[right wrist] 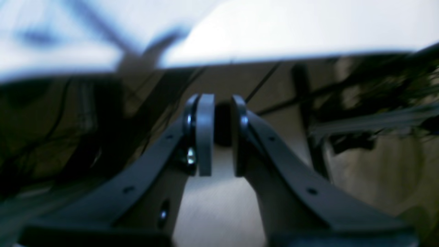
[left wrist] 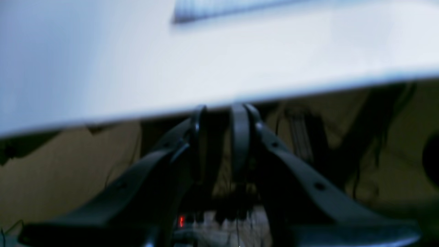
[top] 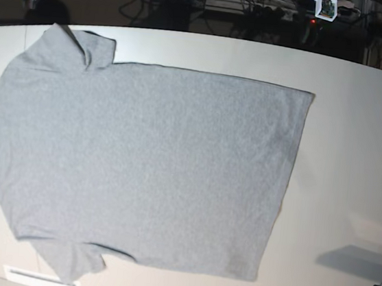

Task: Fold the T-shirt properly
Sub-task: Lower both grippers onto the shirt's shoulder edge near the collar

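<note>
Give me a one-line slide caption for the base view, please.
Grey T-shirt spread flat, plain side up, on a white table, with both arms parked beyond the far edge.

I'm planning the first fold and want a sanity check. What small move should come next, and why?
Probably bring both arms in over the T-shirt: it lies flat and unfolded on the table, while the left gripper and right gripper hold nothing, off its edge.

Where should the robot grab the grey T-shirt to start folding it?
Probably the T-shirt hem corners on the base view's right edge, coming from above. It lies flat and spread on the table, and that straight edge has bare table beside it.
</note>
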`<action>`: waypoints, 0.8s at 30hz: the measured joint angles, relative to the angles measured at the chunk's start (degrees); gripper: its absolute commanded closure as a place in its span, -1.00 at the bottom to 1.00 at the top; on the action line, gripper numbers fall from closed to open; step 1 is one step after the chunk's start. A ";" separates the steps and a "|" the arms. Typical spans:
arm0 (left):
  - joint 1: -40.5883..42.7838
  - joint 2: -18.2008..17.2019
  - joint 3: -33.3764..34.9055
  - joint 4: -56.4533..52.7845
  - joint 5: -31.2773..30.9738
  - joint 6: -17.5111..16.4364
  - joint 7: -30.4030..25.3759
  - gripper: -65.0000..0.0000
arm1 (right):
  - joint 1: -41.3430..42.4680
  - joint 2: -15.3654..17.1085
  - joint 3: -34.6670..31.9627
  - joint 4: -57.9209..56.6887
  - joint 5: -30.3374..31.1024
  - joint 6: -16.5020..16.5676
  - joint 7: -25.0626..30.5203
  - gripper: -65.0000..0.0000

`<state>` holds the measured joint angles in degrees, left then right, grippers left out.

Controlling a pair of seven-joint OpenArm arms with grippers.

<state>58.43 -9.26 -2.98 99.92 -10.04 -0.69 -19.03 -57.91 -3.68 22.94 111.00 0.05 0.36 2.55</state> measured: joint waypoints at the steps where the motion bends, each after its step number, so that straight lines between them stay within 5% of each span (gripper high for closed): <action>1: 0.00 0.37 -1.18 1.27 -0.02 0.09 -0.04 0.61 | 0.98 0.24 0.52 0.46 0.02 0.00 -0.46 0.70; 4: 0.07 0.02 -4.17 3.26 -0.07 0.57 0.11 0.61 | 3.61 0.17 0.94 0.55 0.00 0.09 -3.28 0.68; 10: -2.25 0.24 -6.69 5.55 0.00 0.04 0.96 0.59 | 9.22 1.49 0.94 1.68 -0.04 0.52 -5.27 0.12; 16: -3.50 0.33 -7.48 5.35 -0.02 0.20 1.16 0.59 | 16.37 0.72 3.10 1.88 5.84 12.28 -14.73 -0.05; 24: -7.50 0.17 -7.48 5.64 -0.07 0.22 10.91 0.59 | 22.75 1.31 19.47 1.90 23.21 20.83 -31.47 -0.05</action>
<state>50.94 -9.08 -10.46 105.56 -10.11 -0.47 -8.12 -35.16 -2.37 42.41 112.90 23.27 21.19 -28.93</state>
